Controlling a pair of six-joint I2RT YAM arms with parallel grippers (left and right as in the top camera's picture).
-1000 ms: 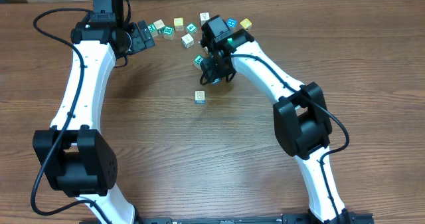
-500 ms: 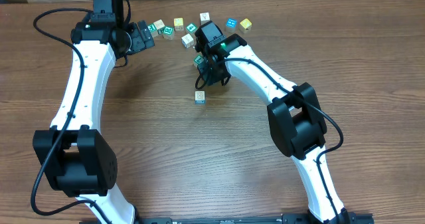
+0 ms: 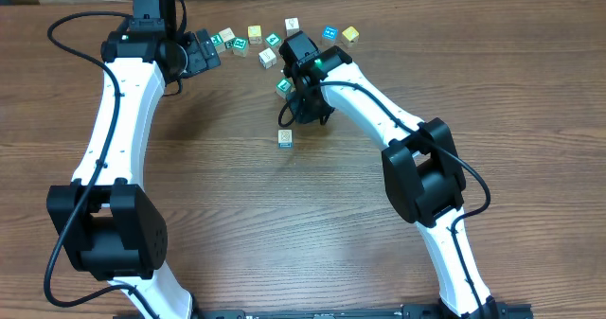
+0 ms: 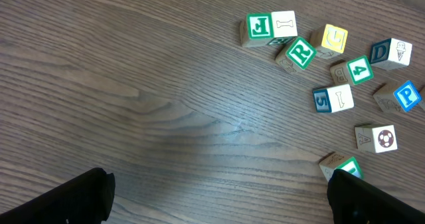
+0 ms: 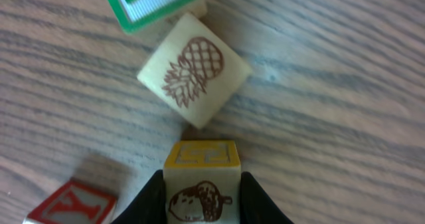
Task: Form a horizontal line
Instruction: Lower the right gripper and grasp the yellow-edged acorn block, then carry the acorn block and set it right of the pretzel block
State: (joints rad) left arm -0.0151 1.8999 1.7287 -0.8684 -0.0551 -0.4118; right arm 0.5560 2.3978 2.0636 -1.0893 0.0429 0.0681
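No horizontal line of cubes shows; the cubes lie scattered. In the right wrist view my right gripper point(image 5: 202, 192) is shut on a small cube point(image 5: 201, 184) with a dog picture and a yellow far side, a finger pressed against each flank. A pineapple cube point(image 5: 194, 71) sits just beyond it, corner toward it. In the overhead view the right gripper point(image 3: 305, 106) points down below the cluster and hides the held cube. My left gripper point(image 4: 222, 201) is open over bare wood, left of the cluster point(image 3: 284, 37).
One cube point(image 3: 284, 137) lies alone nearer the front. A green-bordered cube point(image 5: 149, 1) and a red Y cube point(image 5: 73, 201) flank the right gripper. Loose letter cubes, such as R point(image 4: 301, 52) and yellow G point(image 4: 334, 38), spread at the back.
The right arm has shifted a little to the left and lowered beside the cluster. The left arm has not moved.
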